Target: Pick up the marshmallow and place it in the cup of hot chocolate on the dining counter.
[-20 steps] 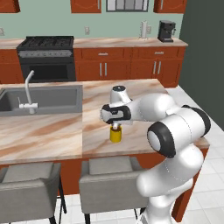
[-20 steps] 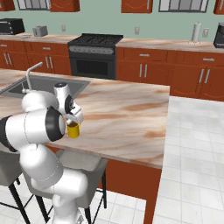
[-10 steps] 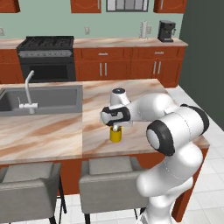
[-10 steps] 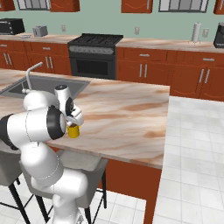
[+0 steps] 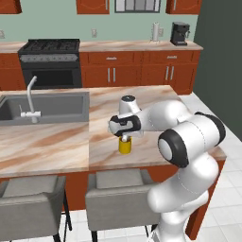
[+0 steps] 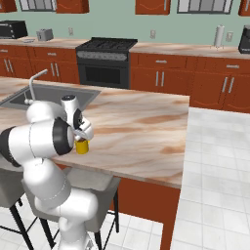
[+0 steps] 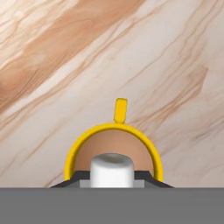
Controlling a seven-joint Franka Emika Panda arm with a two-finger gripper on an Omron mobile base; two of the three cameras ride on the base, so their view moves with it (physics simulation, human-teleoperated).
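gripper [image 7: 112, 178] points straight down above the cup of hot chocolate [image 5: 125, 145], fingers closed on the marshmallow [image 7: 111, 169], which hangs over the cup's brown interior. cup stands on the dining counter [image 5: 56, 146] near its front edge, right of the sink [image 5: 45, 106], handle toward the far edge.

Marble top of the counter [image 5: 61, 142] lies bare on all sides of the cup [image 5: 125, 145]; the nearest fixtures, sink [image 5: 47, 106] and faucet [image 5: 30, 97], stand well apart to the left. Directly above the cup's open mouth, the gripper [image 5: 125, 138] occupies the passage, with the marshmallow [image 7: 111, 169] clamped between its fingers [image 7: 144, 176] over the brown interior. The cup's handle [image 7: 120, 110] projects away from the hand. Stools [image 5: 116, 196] stand below the counter's front edge.
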